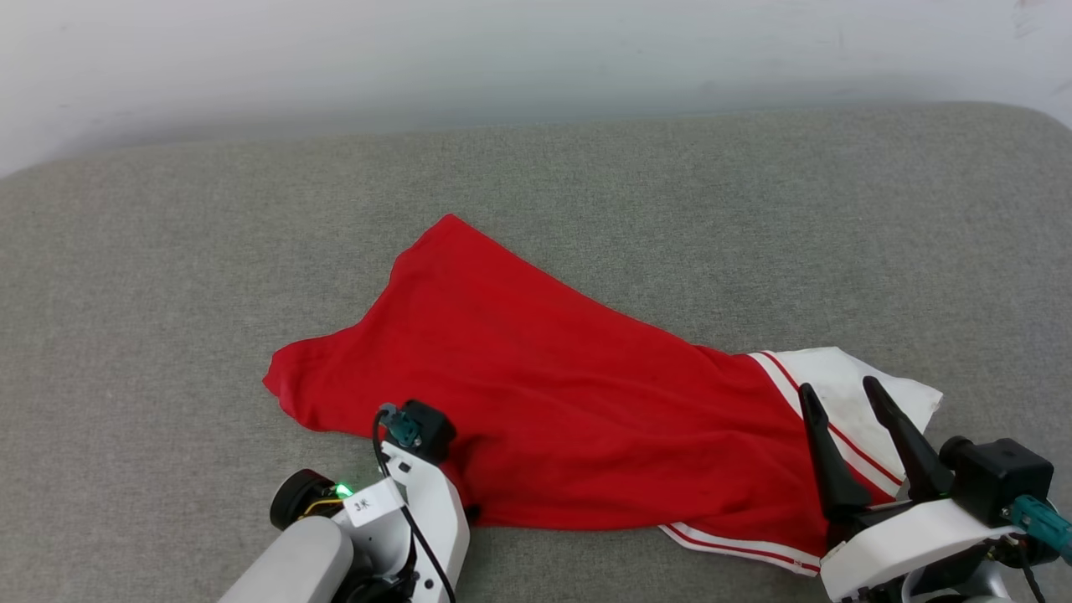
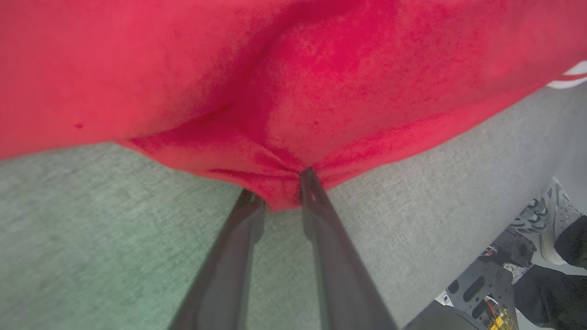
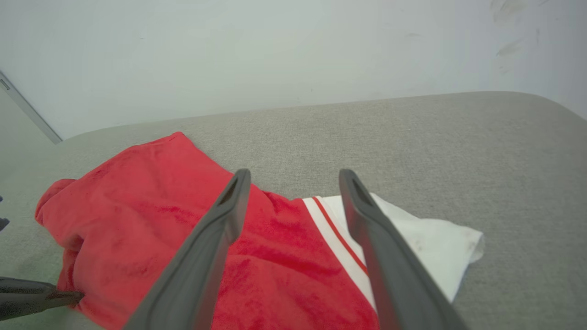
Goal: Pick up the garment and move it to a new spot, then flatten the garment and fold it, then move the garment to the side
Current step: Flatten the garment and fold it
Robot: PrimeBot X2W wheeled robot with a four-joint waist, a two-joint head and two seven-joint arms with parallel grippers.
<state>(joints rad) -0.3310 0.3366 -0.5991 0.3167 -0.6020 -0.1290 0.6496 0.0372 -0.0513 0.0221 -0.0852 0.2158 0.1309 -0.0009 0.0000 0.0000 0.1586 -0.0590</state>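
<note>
The garment [image 1: 544,377] lies spread and rumpled on the grey padded surface [image 1: 167,293], red body to the left and a white sleeve [image 1: 913,394] with red stripe trim to the right. In the left wrist view my left gripper [image 2: 279,185] pinches a bunched fold of the garment's [image 2: 293,68] near red edge between its fingertips. From the head view its fingers are hidden under the wrist [image 1: 419,435]. My right gripper [image 1: 839,387] hovers open over the striped seam and sleeve, nothing between its fingers [image 3: 220,229]. The garment [image 3: 151,206] fills the lower left of the right wrist view.
A pale wall [image 1: 536,59] rises behind the grey surface. The surface's near edge drops off at the lower right of the left wrist view, where the robot's base [image 2: 486,288] and a person's grey shoe [image 2: 545,215] stand on the floor.
</note>
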